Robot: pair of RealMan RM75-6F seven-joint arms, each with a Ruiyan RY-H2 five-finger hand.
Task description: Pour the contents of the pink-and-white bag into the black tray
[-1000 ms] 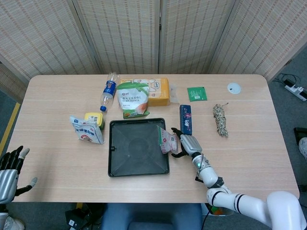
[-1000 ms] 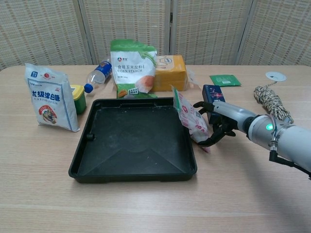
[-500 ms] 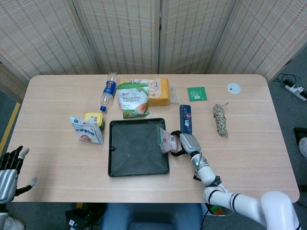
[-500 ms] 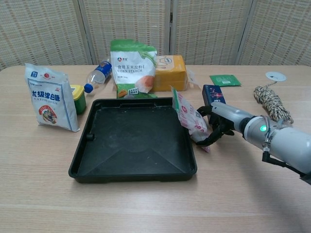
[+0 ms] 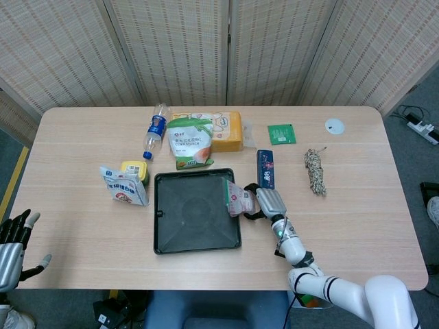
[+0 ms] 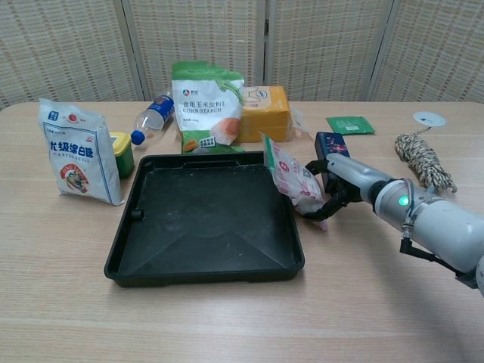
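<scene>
Landmark: the black tray (image 5: 195,240) (image 6: 204,266) lies flat near the middle of the table (image 5: 357,212) (image 6: 355,302); every place below is given against it.
Bag: the pink-and-white bag (image 5: 239,201) (image 6: 293,181) stands on edge at the tray's right rim, its top leaning in over the tray floor; from here I cannot see whether it is opened.
Right hand: the right hand (image 5: 267,203) (image 6: 336,185) is just beyond that rim, fingers wrapped round the bag's outer side and gripping it.
Left hand: the left hand (image 5: 15,241) hangs well off to the tray's left, over the table's near left corner, fingers spread and holding nothing.
Step in hand: as I read it, tightening the grip on the bag at the tray's rim before tipping.
Doing it well: I would bring the mouth well inside the rim, over the bare middle, then roll the wrist slowly so the mouth points down.
Risk: the bag looks soft; a hard squeeze may crumple the opening, and a tip too close to the rim could spill onto the table.
Behind the tray: the corn starch pouch (image 5: 190,142) (image 6: 206,106) stands close to the far rim.
</scene>
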